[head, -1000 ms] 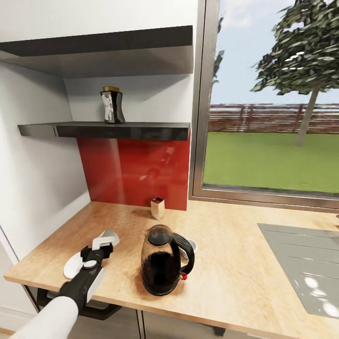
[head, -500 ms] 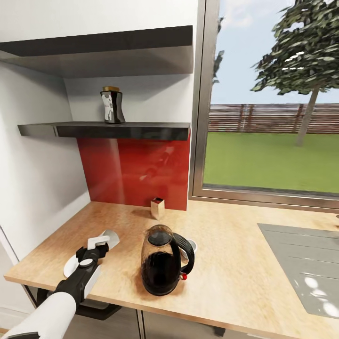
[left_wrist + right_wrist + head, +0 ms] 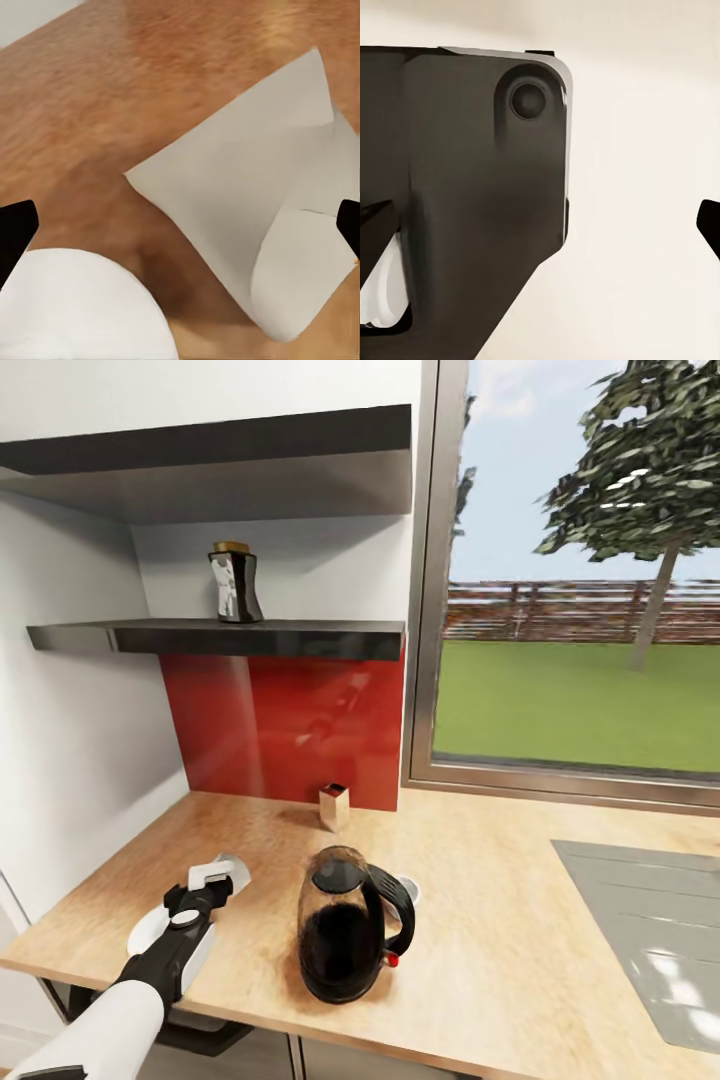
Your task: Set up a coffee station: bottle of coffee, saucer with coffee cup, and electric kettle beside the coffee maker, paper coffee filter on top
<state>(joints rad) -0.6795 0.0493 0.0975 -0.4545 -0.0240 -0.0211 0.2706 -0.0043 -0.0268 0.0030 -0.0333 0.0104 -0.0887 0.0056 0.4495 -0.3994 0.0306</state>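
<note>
Looking down from the head, the left claw (image 3: 212,882) hangs open over the paper coffee filter (image 3: 228,867) and the saucer (image 3: 150,932) on the counter (image 3: 500,960). The electric kettle (image 3: 345,937) stands just right. The bottle of coffee (image 3: 234,583) sits on the kitchen shelf (image 3: 250,637); its label is too blurry to read.

The left wrist view shows the filter (image 3: 255,217) lying flat beside the saucer (image 3: 82,307), the claw's tips wide apart and holding nothing.

The right wrist view shows the right claw's dark tips spread apart, gripping nothing.

Open countertop (image 3: 500,920) right of the electric kettle (image 3: 343,935); behind it, seemingly a cup (image 3: 404,884).

coffee cup (image 3: 408,887) mostly hidden behind kettle (image 3: 345,935), saucer (image 3: 150,933) partly under arm
</note>
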